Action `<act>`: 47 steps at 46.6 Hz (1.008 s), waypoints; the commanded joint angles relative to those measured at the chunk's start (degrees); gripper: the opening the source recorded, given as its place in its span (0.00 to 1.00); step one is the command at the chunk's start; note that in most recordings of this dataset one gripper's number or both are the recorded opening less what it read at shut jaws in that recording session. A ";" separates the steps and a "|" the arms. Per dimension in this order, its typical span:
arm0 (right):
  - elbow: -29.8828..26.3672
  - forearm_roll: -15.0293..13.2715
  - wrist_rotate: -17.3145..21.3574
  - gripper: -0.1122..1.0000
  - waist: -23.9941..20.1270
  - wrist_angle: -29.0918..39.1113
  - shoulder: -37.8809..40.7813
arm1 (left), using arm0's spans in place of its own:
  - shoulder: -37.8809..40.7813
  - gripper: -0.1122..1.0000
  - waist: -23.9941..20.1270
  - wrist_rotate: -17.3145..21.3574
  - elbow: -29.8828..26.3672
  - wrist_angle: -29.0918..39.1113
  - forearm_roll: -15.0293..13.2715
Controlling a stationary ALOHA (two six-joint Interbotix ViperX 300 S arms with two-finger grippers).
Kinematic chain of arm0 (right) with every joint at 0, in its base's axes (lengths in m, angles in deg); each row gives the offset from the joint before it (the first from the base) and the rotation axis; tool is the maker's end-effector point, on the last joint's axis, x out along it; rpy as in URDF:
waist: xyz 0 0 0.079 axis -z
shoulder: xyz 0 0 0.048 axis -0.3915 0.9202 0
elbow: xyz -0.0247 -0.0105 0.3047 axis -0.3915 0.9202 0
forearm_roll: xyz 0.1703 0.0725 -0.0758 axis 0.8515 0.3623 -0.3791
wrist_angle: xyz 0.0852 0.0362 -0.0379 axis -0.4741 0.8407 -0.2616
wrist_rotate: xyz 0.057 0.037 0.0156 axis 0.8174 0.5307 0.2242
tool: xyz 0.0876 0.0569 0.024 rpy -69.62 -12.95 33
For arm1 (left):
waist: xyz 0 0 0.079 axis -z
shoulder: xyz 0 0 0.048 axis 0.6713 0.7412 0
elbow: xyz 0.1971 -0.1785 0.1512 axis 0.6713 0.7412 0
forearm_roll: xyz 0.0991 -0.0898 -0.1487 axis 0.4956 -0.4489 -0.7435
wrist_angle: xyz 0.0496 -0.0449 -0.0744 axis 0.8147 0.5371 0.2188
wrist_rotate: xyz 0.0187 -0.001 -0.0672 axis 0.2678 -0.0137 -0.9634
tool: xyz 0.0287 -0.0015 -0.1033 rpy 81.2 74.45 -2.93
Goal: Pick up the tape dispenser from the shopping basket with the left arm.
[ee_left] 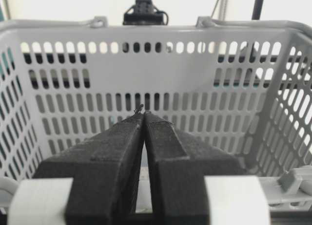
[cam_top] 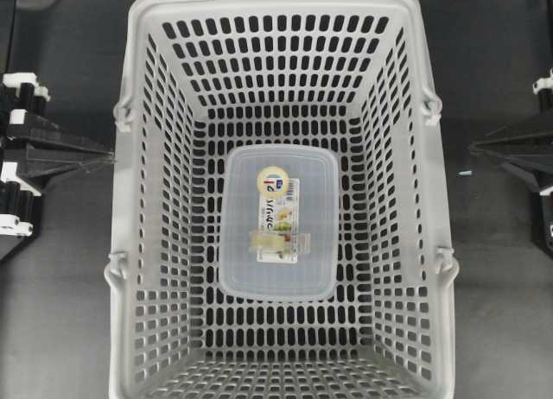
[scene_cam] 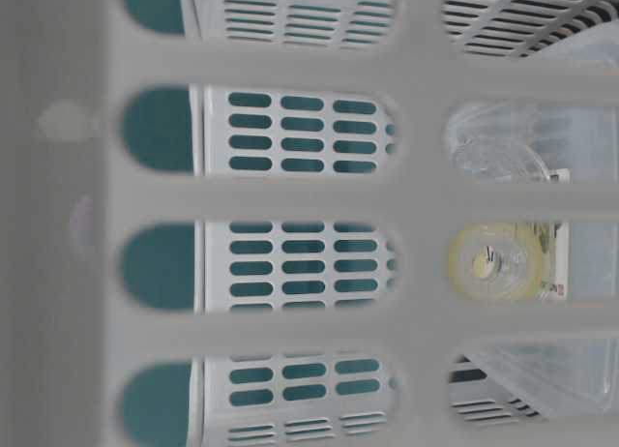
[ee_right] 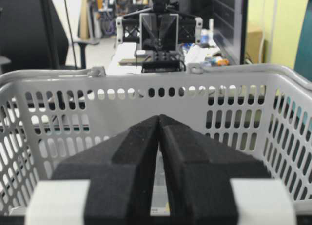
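Light-grey slotted plastic shopping basket (cam_top: 155, 243) on the dark tabletop (cam_top: 60, 313), seen from overhead with both arms parked outside its walls. Inside, on the floor near the middle: clear rectangular food container (cam_top: 278, 278) with a printed paper label (cam_top: 278, 211). On top of that lid, toward the nearer end: small translucent tape dispenser (cam_top: 278, 244) with a pale cream-yellow roll, standing on its edge and touching nothing but the lid. Also visible through a wall slot in the table-level view as a yellowish ring (scene_cam: 498, 261).

Left gripper (cam_top: 111, 156), black with white finger parts, clenched with pads meeting at the tips, holding nothing; sits just outside the left wall, level with the rim, pointed at the basket. Same closure plain in the left wrist view (ee_left: 142, 114). Right gripper (cam_top: 472, 146) likewise pressed closed and empty beyond the right wall, confirmed by its own wrist view (ee_right: 159, 119).

Progress, judged from this: none of the pick done. Still to come: opening the left jaws, lifting over the rim, descending onto the dispenser, closing, raising it clear. Care likely needed to catch the small dispenser alone, without dragging the container.

Writing: coloured print on the label, too small to read; no brand legible anywhere.
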 commanded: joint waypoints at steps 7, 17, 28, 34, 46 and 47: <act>-0.88 0.44 0.35 0.09 0.18 -0.88 0.79 | 0.53 0.10 0.35 -1.32 -10.37 13.97 2.37; -1.05 0.44 0.53 0.09 0.26 -0.62 0.88 | 6.15 0.10 1.14 -0.70 -21.71 28.65 2.37; -1.32 0.44 2.90 0.09 -0.18 2.29 0.88 | 18.81 0.10 2.72 -0.53 -32.43 37.27 2.37; -1.67 0.44 3.60 0.11 -0.70 6.33 0.79 | 24.79 0.10 3.25 -0.97 -36.56 39.38 2.46; -1.76 0.44 3.60 0.51 -0.88 11.95 -0.62 | 35.86 0.10 3.69 -1.05 -44.47 44.91 2.46; -1.85 0.44 3.52 0.56 -0.88 12.22 -0.70 | 36.65 0.10 3.69 -1.05 -45.09 45.44 2.37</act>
